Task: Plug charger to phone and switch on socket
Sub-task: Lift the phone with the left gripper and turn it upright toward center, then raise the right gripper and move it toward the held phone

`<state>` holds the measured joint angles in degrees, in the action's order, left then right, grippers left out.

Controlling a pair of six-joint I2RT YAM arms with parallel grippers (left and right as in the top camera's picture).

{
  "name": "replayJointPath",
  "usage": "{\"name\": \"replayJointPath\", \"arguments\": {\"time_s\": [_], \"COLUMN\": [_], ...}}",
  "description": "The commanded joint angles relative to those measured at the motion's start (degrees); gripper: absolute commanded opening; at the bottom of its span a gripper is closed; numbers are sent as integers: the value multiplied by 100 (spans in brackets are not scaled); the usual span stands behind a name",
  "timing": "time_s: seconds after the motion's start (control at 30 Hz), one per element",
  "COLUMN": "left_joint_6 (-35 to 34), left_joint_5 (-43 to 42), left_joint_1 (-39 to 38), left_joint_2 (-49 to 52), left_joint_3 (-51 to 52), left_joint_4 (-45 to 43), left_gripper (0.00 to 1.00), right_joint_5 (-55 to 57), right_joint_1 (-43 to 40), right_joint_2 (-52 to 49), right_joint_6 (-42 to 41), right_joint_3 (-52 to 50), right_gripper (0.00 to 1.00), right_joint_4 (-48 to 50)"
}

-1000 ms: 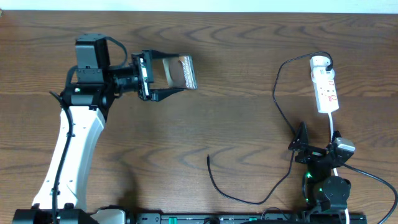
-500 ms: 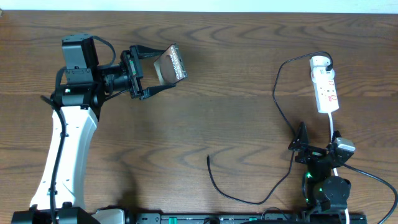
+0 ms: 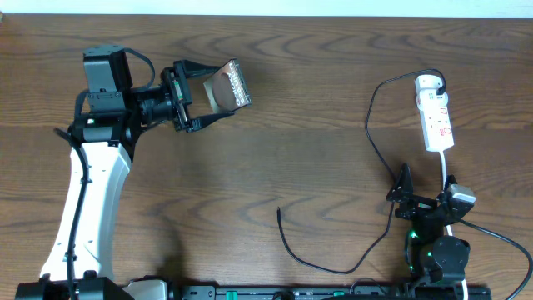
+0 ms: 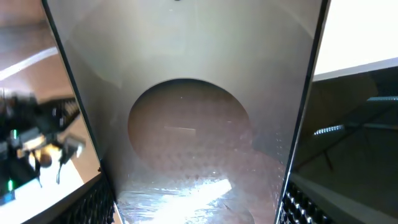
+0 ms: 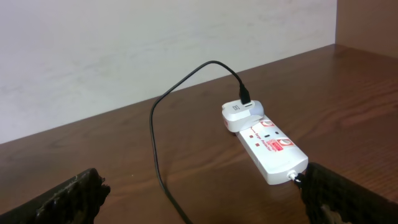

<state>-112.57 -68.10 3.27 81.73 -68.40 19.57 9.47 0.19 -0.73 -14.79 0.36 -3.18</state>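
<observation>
My left hand (image 3: 218, 90) pinches the phone (image 3: 230, 87), up off the tabletop (image 3: 316, 100) I think. My right hand (image 5: 202, 183) is spread wide. The charger (image 3: 278, 212) tip lies far off; a loose pinch could drop the phone.

My two arms
My left arm (image 3: 83, 208) had a long white shell, black joints and looping black cables; my right arm (image 3: 437, 250) was compact, black, dotted with green lights, with ribbed black end effector pads (image 5: 348, 193).
</observation>
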Motion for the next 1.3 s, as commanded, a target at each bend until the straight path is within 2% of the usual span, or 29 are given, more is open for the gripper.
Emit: {"name": "replayJointPath", "arguments": {"time_s": [0.0, 0.1, 0.37, 0.47, 0.6, 0.83, 0.93, 1.13, 1.27], "left_joint_6": [1292, 2330, 3314, 3421, 3418, 3458, 3458, 3456, 3456], "left_joint_5": [726, 1366, 2968, 2872, 2240, 1639, 1449, 1364, 1368], "left_joint_1": [-22, -118, -409, -450, -455, -455, -455, -452, -452], "left_joint_2": [-136, -133, -24, 76, 278, 662, 778, 850, 850], "left_joint_3": [-190, -190, -48, 39, 48, 48, 48, 48, 48], "left_joint_4": [101, 599, 2186, 2284, 2234, 2236, 2234, 2168, 2146], "left_gripper": [7, 7, 7, 7, 8, 7, 7, 7, 7], "right_joint_5": [28, 28, 28, 28, 28, 7, -90, -1672, -2500], "right_joint_1": [61, 61, 61, 61, 61, 61, 61, 61, 61], "right_joint_2": [9, 9, 9, 9, 9, 9, 9, 7, -31], "right_joint_6": [70, 70, 70, 70, 70, 68, -184, -1054, -1871], "right_joint_3": [-4, -4, -4, -4, -4, -4, -4, -4, 2], "right_gripper": [99, 99, 99, 99, 99, 99, 99, 99, 99], "right_joint_4": [-22, -22, -22, -22, -22, -24, -28, -17, 501]}}
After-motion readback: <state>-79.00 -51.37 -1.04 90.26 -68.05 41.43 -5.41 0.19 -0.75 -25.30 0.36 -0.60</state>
